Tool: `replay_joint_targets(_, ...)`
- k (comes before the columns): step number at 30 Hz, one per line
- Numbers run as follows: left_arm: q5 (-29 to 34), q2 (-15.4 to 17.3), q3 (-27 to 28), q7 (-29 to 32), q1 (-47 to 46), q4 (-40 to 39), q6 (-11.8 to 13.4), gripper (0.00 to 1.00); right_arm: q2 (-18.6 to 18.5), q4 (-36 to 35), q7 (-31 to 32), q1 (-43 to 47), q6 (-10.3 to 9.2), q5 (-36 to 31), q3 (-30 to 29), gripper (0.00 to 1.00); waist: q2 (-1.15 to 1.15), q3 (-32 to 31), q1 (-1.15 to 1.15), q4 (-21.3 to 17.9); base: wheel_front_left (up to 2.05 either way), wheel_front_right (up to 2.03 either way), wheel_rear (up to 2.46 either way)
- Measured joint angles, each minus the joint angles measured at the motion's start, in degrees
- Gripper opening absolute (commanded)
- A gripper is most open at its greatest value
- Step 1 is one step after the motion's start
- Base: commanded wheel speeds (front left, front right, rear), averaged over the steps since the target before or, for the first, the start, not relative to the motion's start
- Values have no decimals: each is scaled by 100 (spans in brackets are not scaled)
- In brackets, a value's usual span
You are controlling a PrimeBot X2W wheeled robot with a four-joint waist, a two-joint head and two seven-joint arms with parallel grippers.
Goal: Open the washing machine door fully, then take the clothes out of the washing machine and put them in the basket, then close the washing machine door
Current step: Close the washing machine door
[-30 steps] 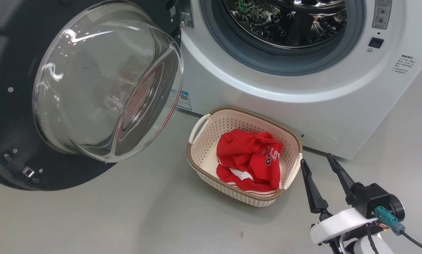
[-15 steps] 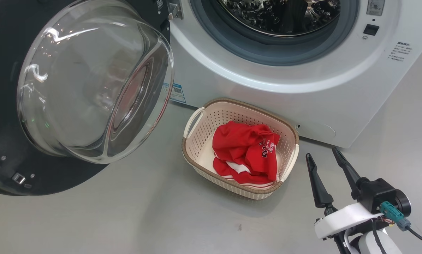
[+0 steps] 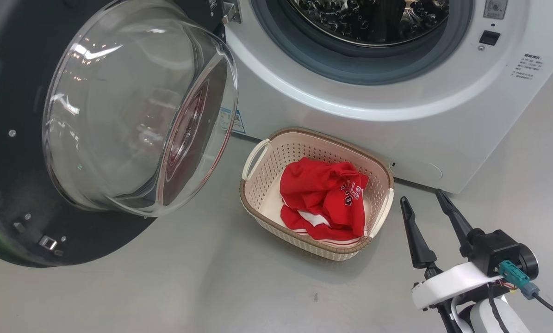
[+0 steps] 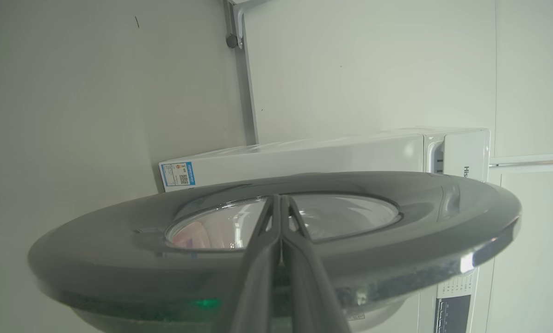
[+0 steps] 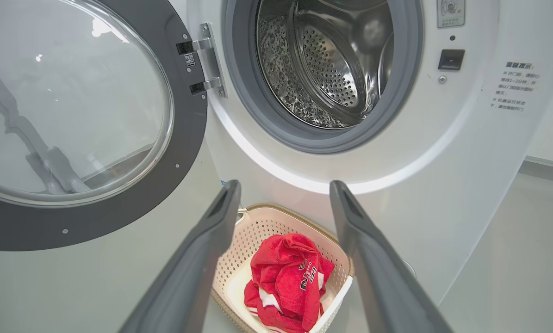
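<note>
washing machine door [image 3: 133, 115] stood open, drum [image 5: 332, 69] looked empty, clothes [image 3: 325, 199] sat in basket [image 3: 257, 212]; closing remained; left tool [image 4: 281, 203] pressed together by door, right tool [image 3: 421, 196] apart, empty

The floor [image 3: 202, 286] was smooth and pale grey, with a dull shine that caught soft shadows. The white washing machine [image 3: 350, 125] stood on it, and the cream basket [image 3: 304, 155] sat on the floor just in front of the machine's lower panel, turned a little askew to it. One small dark speck [image 3: 315, 296] marked the grey beyond the basket, on the side away from the machine.
</note>
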Motion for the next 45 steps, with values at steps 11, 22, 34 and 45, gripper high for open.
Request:
replay_joint_targets(11, -256, -44, -132, 595, 65, -45, -334, 0, 0, -14, 0, -1, -7, 0, 0, 100, 0, 34, 0, 14, 0, 0, 0)
replay_joint_targets(22, -544, -321, -271, 1163, 371, -437, -588, 0, 9, -60, -1, -9, -38, 1, -31, 100, 0, 57, 0, -64, 0, 0, 0)
replay_joint_targets(34, -613, -509, -408, 1666, 781, -1005, -647, 0, 57, -65, -40, -77, -55, 8, -32, 100, 0, 37, 0, -252, 0, 0, 0)
replay_joint_targets(45, -659, -719, -650, 1969, 1023, -1464, -691, 0, 89, -65, -102, -138, -83, 19, -67, 100, 0, 47, 0, -549, 0, 0, 0)
